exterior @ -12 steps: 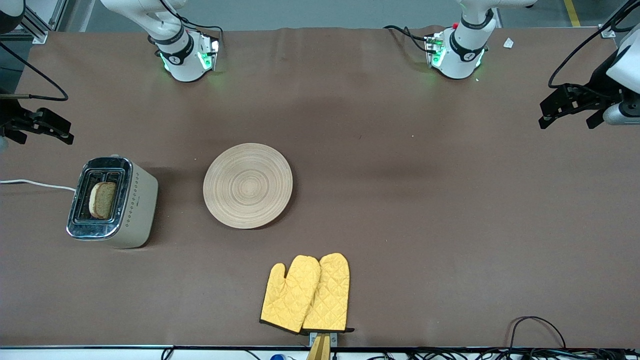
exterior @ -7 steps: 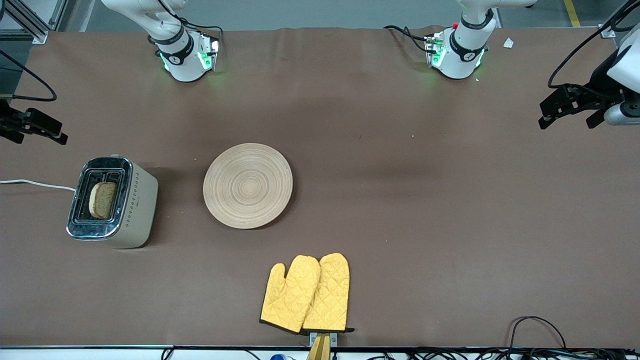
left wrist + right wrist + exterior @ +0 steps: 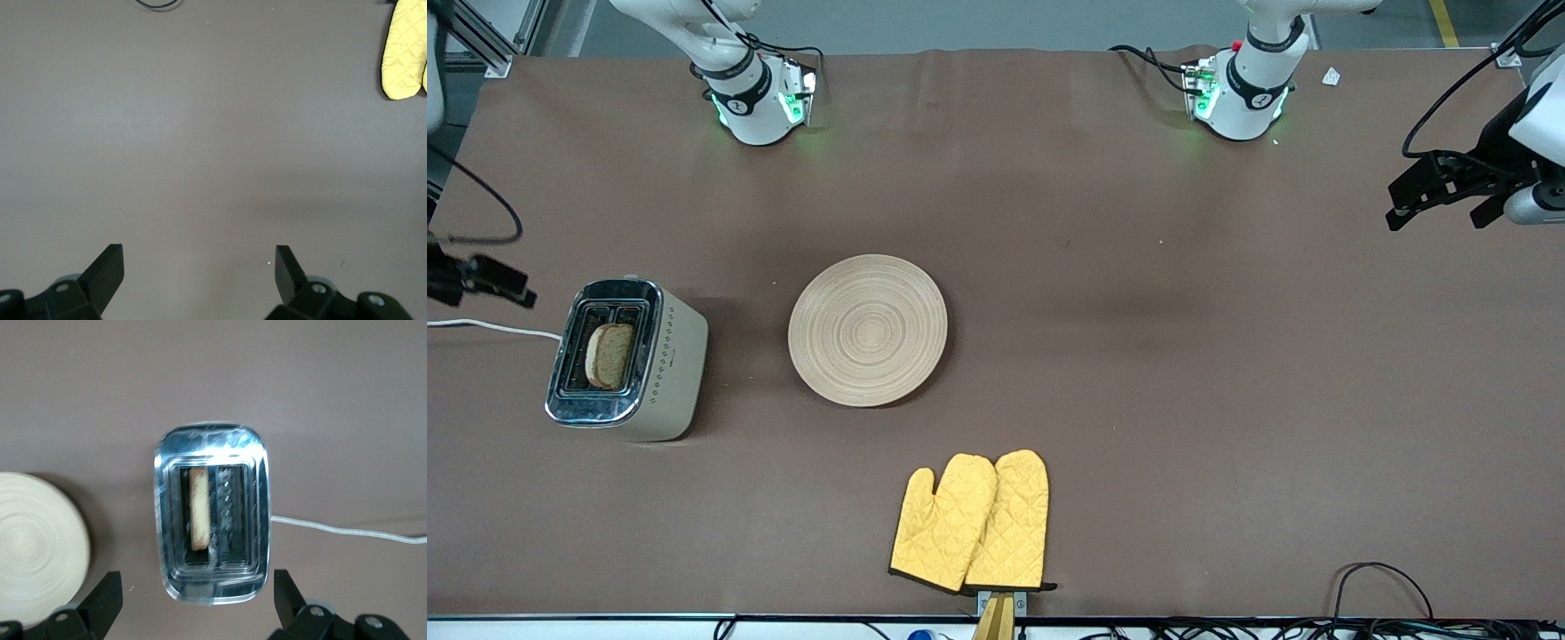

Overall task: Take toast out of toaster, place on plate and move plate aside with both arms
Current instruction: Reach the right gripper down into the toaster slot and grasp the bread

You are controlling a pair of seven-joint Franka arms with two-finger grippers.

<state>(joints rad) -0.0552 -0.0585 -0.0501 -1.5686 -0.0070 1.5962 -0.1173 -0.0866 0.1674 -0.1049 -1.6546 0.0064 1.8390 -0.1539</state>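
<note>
We see the toast standing in a slot of the chrome-topped beige toaster, beside the ring-grained wooden plate. Our right gripper hangs over the toaster, fingers apart. Our left gripper waits over bare brown surface, fingers apart. Quilted yellow oven mitts lie nearer the camera.

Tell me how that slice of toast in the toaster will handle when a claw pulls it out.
The light brown toast slice with darker crust stands upright on edge in the chrome-topped beige toaster, so probably stiff. It looks thin, likely light, and may crumble if squeezed hard.
</note>
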